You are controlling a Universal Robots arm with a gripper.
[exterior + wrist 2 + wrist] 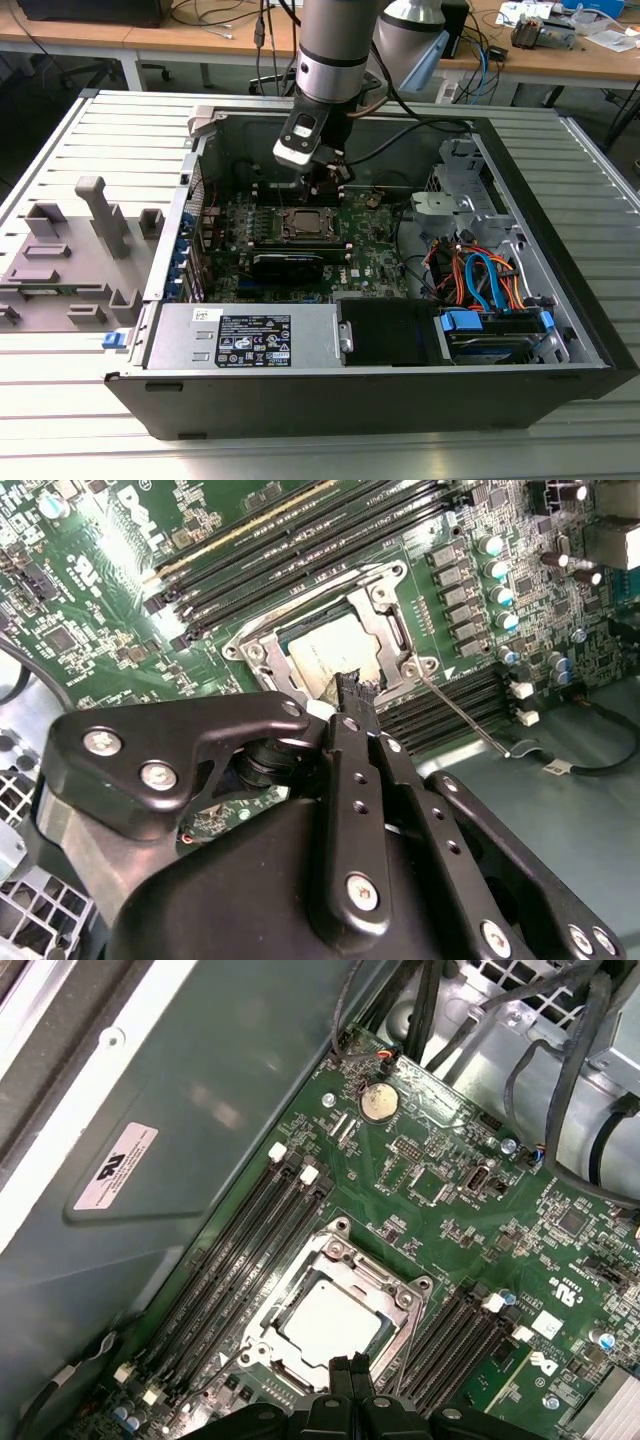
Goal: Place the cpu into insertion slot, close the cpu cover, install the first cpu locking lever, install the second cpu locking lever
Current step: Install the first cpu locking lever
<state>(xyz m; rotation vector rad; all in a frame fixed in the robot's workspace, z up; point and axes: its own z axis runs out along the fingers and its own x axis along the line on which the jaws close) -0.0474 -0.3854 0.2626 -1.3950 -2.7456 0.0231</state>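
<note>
The cpu (330, 1320) sits in the insertion slot (420, 1285) with the cpu cover (285, 1295) down, clenched empty gripper (350, 1364) at its edge, so it's probably first-lever time, which needs careful aim on that skinny locking lever (465, 712).

Bright, even light; soft glare on case wall (215, 1090); shadows faint thruout.

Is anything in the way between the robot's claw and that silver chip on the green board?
Nothing visible. The gripper hangs close above the edge of the cpu, whose top shows bare through the window of the cpu cover.
</note>
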